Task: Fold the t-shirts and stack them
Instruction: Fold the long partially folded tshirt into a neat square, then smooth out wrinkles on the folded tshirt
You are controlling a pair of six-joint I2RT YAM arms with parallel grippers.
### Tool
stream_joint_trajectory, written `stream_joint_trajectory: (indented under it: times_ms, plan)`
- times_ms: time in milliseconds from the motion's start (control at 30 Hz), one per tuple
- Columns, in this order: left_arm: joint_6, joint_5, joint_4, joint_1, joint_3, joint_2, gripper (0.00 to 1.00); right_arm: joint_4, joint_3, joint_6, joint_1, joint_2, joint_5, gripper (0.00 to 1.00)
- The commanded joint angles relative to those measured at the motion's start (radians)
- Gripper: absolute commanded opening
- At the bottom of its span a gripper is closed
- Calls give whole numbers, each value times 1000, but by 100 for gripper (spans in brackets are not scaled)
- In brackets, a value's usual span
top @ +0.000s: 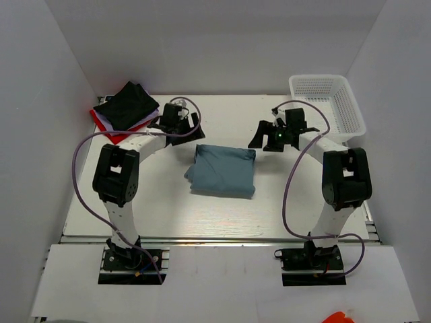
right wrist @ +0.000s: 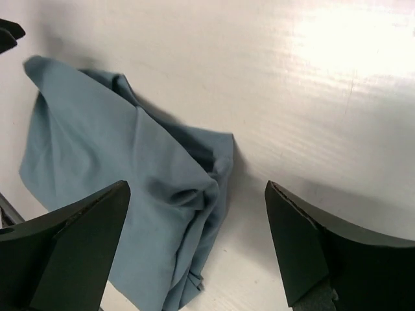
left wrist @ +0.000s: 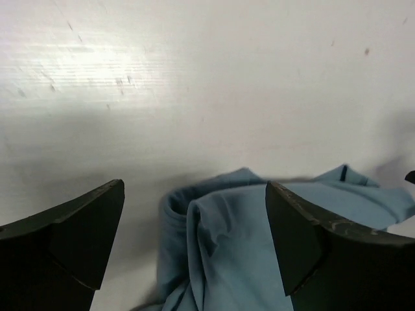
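A dusty blue-teal t-shirt (top: 222,170) lies folded into a rough rectangle in the middle of the table. It also shows in the left wrist view (left wrist: 246,246) and the right wrist view (right wrist: 117,188). A stack with a black t-shirt (top: 126,105) over red and purple ones (top: 111,131) sits at the back left. My left gripper (top: 191,129) is open and empty just behind the blue shirt's far left corner. My right gripper (top: 262,140) is open and empty beside the shirt's far right corner.
A white plastic mesh basket (top: 328,102) stands at the back right. White walls enclose the table on three sides. An orange object (top: 339,317) peeks in at the bottom edge, in front of the table.
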Motion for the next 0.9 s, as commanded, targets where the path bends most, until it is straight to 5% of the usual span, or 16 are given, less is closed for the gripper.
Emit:
stream_joint_trajectory:
  times_ms: [0,133,333,500,633,867]
  plan:
    - [13,-63,-39,6,73,-69,100,14,85,-45,5,-56,-14,90]
    - [35,-30,-19,6,17,-158,100,15,33,-60,5,-174,-73,90]
    - [41,309,214,-17,-111,-185,100,205,-127,28,45,-253,-288,90]
    - [9,360,265,-17,-100,-56,100,308,-136,142,82,-142,-360,90]
    - [-43,412,364,19,-97,61,100,683,-219,311,65,-36,-336,90]
    - [-34,391,322,37,-46,191,100,768,-234,467,28,171,-197,90]
